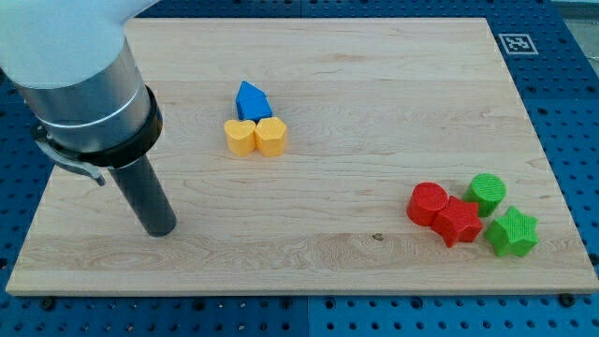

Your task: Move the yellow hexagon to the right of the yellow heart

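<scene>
Sitting down at the view's bottom-left, my tip is parked on bare board with nothing touching it. It's just a plain rod, so there are no fingers to be apart or together; it only shoves things.

Going outward from my tip, the first thing up and to the view's right is the little cluster: yellow heart on the left, yellow hexagon touching it on the right, and a blue block (kind of house-shaped) sitting just beyond, against the tops of both. All three are well apart from my tip.

So as far as I can judge, the hexagon already sits to the right of the heart, which is probably why my tip is hanging back instead of crowding them. Any nudge there would risk knocking the heart or the blue one.

Way farther off to the view's right: a red cylinder, a red star, a green cylinder and a green star, bunched together and out of the way.
</scene>
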Robot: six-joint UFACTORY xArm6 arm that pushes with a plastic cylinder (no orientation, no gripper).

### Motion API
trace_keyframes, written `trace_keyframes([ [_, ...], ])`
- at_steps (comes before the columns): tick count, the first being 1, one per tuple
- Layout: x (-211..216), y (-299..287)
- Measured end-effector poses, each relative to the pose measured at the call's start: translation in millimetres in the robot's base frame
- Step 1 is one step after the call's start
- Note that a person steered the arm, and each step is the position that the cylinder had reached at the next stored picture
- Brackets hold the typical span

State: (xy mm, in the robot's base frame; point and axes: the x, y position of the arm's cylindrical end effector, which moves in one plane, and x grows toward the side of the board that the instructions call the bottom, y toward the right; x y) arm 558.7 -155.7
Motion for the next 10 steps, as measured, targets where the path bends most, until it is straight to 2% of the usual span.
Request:
trace_keyframes([
  [2, 0, 3],
  [4, -54, 75],
  [5, -70, 82],
  [6, -70, 95],
  [7, -70, 151],
  [8, -73, 183],
  [9, -119, 186],
  [10, -141, 186],
])
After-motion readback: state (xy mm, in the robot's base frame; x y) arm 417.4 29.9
